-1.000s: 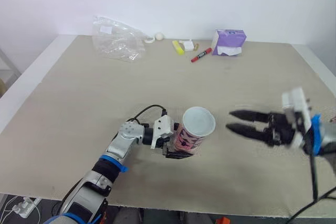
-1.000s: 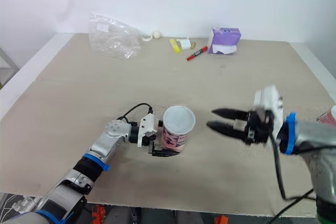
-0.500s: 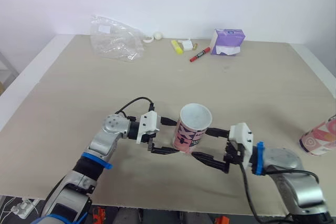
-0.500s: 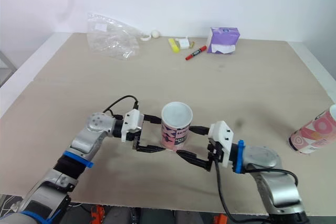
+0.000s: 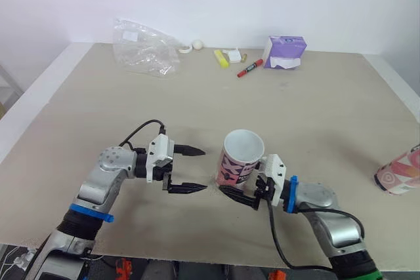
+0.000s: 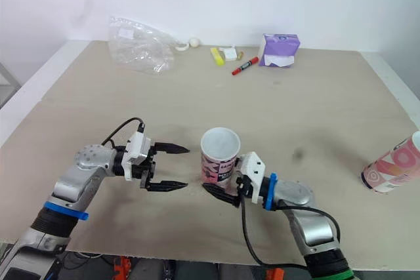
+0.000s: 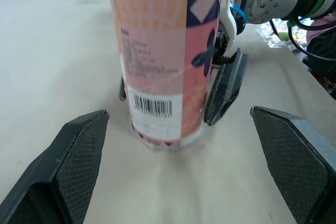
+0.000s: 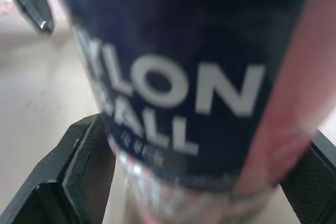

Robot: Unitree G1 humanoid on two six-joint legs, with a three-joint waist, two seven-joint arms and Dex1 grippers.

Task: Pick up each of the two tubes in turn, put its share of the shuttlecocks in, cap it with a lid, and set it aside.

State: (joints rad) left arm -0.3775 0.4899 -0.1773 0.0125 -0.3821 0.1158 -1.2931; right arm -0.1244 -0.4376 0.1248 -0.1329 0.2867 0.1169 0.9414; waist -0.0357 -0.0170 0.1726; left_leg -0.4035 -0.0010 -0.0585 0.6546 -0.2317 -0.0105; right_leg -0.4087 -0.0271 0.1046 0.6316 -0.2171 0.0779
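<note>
Black fingers (image 8: 84, 156) of our right claw (image 5: 226, 178) are open around the foot of the pink and navy tube (image 5: 241, 159), one on each side. In the right wrist view the tube's printed wall sits between the two pads, not gripped by them. The tube stands upright on the table (image 5: 315, 109) with its mouth open to us.

Our left claw (image 5: 202, 170) sits just to the left of the tube, apart from it, its two fingers spread wide and pointing at the tube's side with nothing between them. In the left wrist view we see the tube's barcode and one finger of the right claw beside its lower wall.

Well to the right of the tube we see a second tube (image 5: 399, 174), pink, standing upright.

Far behind the tube lie a red marker (image 5: 251, 68), a yellow highlighter (image 5: 222, 58) and a purple tissue pack (image 5: 285, 52). Behind the tube and to its left lies a crumpled clear plastic bag (image 5: 146, 47), with a small white ball (image 5: 199, 44) beside it.
</note>
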